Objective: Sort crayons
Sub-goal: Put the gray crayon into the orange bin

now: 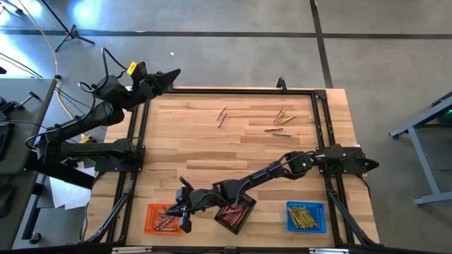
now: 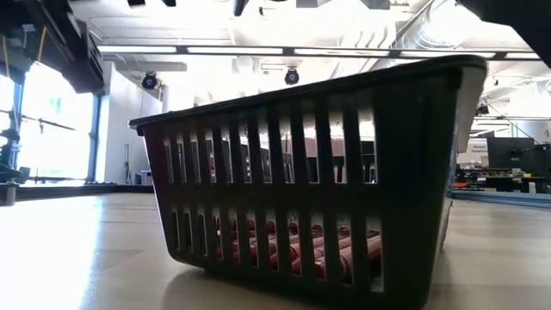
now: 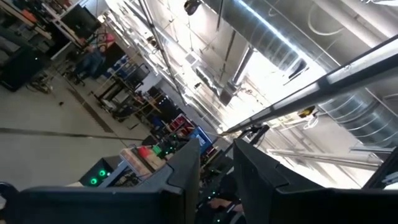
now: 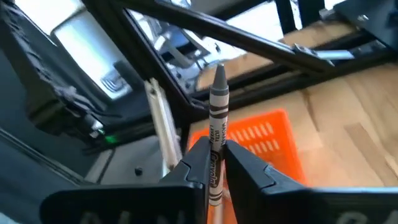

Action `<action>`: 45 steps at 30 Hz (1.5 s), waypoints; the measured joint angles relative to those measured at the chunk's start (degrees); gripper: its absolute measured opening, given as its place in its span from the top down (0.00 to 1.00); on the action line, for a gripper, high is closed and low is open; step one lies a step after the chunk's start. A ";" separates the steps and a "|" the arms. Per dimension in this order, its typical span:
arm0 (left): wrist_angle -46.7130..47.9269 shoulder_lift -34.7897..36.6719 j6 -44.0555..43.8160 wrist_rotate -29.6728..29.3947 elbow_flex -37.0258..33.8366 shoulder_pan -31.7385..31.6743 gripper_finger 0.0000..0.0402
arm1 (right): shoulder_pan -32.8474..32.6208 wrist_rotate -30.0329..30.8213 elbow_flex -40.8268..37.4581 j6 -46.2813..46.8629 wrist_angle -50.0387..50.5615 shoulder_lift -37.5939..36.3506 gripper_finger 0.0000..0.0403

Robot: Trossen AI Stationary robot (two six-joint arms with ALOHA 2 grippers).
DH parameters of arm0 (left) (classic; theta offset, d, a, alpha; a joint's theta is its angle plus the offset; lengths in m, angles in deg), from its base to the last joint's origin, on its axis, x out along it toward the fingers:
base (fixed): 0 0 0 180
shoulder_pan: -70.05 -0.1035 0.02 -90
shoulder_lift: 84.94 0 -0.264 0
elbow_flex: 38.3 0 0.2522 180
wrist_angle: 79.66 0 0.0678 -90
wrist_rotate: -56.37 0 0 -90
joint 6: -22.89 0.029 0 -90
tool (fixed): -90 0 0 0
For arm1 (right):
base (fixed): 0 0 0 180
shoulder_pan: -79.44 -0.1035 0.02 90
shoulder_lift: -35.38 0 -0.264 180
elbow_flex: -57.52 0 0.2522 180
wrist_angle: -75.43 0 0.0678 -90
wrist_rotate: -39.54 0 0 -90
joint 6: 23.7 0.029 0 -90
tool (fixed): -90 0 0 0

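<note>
High view: we see the right arm stretched across the tabletop (image 1: 212,148) toward its near-left corner, its right pincer (image 1: 181,209) over the orange tray (image 1: 152,219), at that tray's inner edge. Three trays line the near edge: orange, then a black tray (image 1: 236,215) with reddish crayons, then a blue tray (image 1: 306,216) with yellow crayons (image 1: 302,215). Loose crayons remain on the far half of the tabletop: a small pair (image 1: 222,117) near the middle and a cluster of yellowish ones (image 1: 281,120) further right. The left arm is parked off the far-left corner, its left pincer (image 1: 169,76) raised beyond the tabletop edge. Low view: the black tray (image 2: 301,181) fills most of the frame, and through its slats we see red/pink crayons (image 2: 293,250) lying on its floor. Neither pincer shows here. Left wrist view: the left pincer (image 3: 216,163) points up at the ceiling, fingers narrowly parted with nothing between them. Right wrist view: the right pincer (image 4: 214,155) grips a brownish-grey crayon (image 4: 217,102) between its fingers (image 4: 245,165), the crayon standing roughly upright with its tip well clear of them, and the orange tray (image 4: 261,140) lies just behind it.
</note>
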 joint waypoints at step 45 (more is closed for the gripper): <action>2.32 2.48 19.46 17.56 0.00 -1.27 0.79 | 29.56 -1.19 -44.06 -3.92 77.21 -54.17 0.89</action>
